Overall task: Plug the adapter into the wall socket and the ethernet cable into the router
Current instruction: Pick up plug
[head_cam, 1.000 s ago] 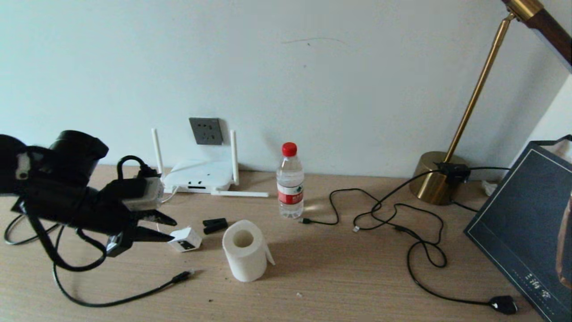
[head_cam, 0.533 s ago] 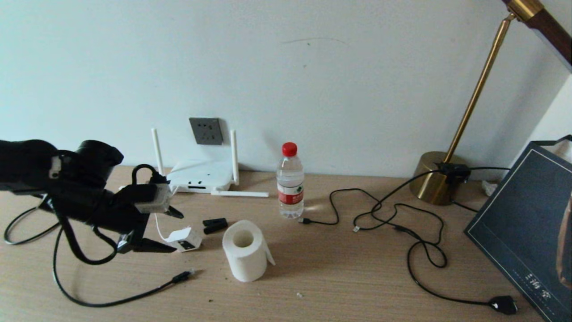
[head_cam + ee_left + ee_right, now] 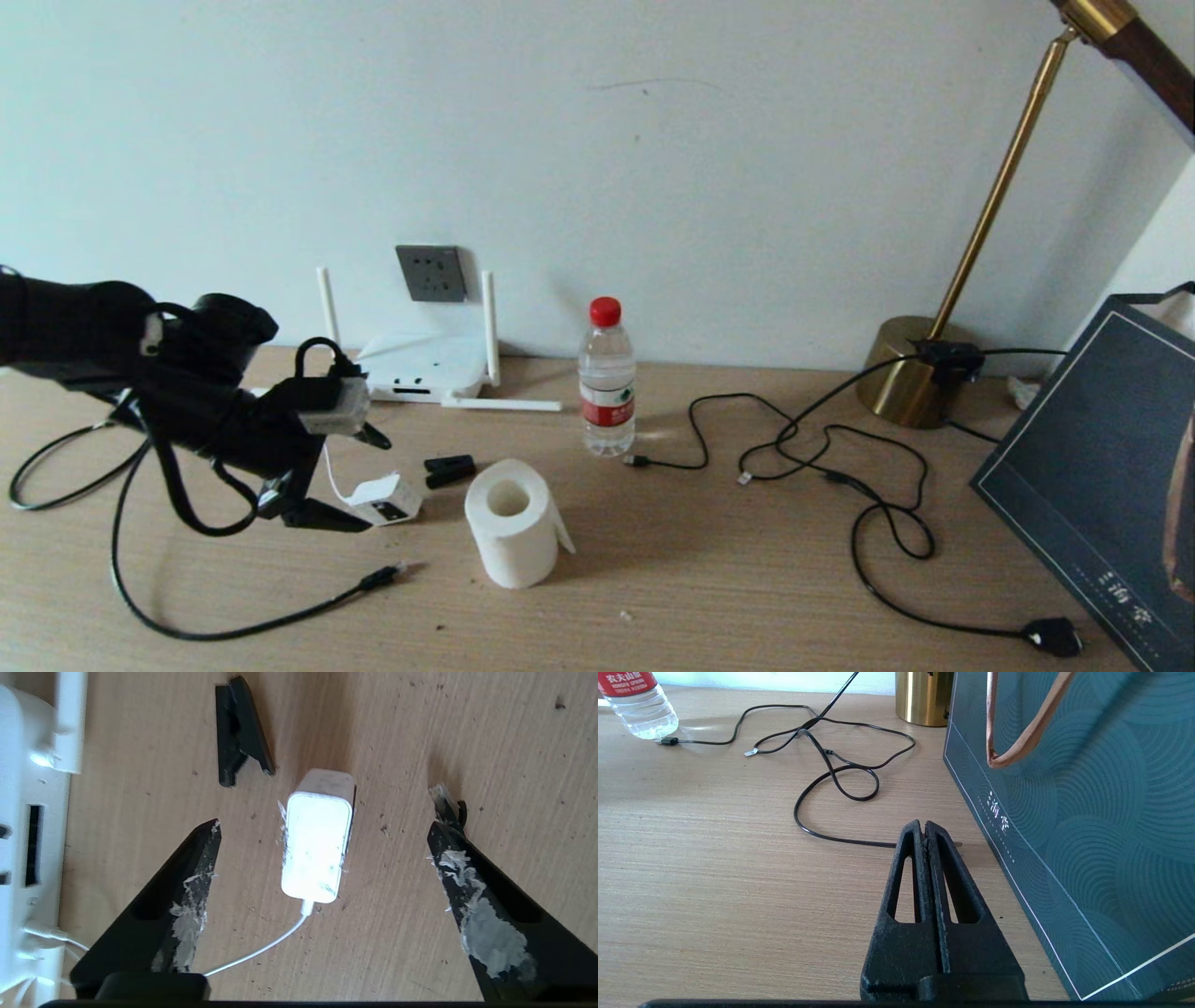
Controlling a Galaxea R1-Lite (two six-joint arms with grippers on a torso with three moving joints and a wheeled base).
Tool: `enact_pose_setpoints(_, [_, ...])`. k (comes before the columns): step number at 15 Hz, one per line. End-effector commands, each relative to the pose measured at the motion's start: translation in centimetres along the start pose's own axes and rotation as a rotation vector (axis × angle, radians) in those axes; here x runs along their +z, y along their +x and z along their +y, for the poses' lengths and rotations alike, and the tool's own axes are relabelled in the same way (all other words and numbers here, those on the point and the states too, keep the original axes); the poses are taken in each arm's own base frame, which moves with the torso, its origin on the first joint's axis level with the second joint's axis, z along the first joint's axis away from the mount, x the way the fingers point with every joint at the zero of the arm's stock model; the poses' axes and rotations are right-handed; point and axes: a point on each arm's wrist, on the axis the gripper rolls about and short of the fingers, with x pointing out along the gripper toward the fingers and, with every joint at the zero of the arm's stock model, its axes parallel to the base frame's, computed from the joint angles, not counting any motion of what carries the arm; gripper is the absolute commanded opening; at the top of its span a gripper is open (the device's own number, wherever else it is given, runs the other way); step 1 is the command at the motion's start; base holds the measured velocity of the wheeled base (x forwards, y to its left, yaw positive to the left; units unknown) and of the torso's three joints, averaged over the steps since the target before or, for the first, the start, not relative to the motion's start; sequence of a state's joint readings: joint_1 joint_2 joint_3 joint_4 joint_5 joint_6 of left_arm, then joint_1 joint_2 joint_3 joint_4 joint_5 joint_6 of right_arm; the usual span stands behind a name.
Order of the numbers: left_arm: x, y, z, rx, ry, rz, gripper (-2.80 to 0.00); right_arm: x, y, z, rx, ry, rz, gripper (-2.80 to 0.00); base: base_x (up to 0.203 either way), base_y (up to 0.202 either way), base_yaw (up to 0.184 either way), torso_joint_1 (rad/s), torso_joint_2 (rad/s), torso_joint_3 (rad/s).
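Note:
The adapter (image 3: 387, 499), a small white cube on a thin white cord, lies on the wooden table. My left gripper (image 3: 376, 483) is open wide just above it, one finger on each side and neither touching it. In the left wrist view the adapter (image 3: 317, 849) sits centred between the fingers of the left gripper (image 3: 323, 825). The ethernet cable (image 3: 233, 630) lies in a loop in front, its clear plug tip (image 3: 441, 795) beside one finger. The router (image 3: 420, 366) stands against the wall under the wall socket (image 3: 430, 273). At the far right, my right gripper (image 3: 923, 828) is shut and empty.
A small black clip (image 3: 448, 469) lies behind the adapter. A toilet roll (image 3: 511, 523) and a water bottle (image 3: 606, 383) stand to the right. Thin black cables (image 3: 840, 448) sprawl toward a brass lamp base (image 3: 910, 373). A dark paper bag (image 3: 1102, 485) fills the right edge.
My left gripper's fingers have spread from nearly together to wide apart, and the arm has shifted a little right over the adapter. The adapter has not moved.

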State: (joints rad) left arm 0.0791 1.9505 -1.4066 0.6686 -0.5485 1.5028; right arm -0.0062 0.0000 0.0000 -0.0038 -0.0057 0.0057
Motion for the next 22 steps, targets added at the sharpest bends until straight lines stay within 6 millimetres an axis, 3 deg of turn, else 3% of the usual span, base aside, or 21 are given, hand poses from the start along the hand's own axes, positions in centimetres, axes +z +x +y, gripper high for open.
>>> enact_pose_setpoints(1, [-0.3,0.5,0.4,-0.027,-0.007,0.001,0.00,0.0,0.0,0.0,0.000,0.000,-0.001,-2.80,0.000,0.000,0.000,0.000,0.00,0.000])
enact_pose_setpoints(18, [-1.0,3.8,1.4,-0.094,-0.015,0.021,0.00,0.0,0.0,0.0,0.000,0.000,-0.001,-2.80,0.000,0.000,0.000,0.000,0.00,0.000])
enact_pose_setpoints(19, [-1.1,3.9,1.5,-0.097,-0.017,0.020,-2.80,0.0,0.0,0.0,0.000,0.000,-0.001,-2.80,0.000,0.000,0.000,0.000,0.00,0.000])
enact_pose_setpoints(22, [-0.8,4.0,1.6,-0.096,-0.009,0.017,-2.80,0.0,0.0,0.0,0.000,0.000,-0.001,-2.80,0.000,0.000,0.000,0.000,0.00,0.000])
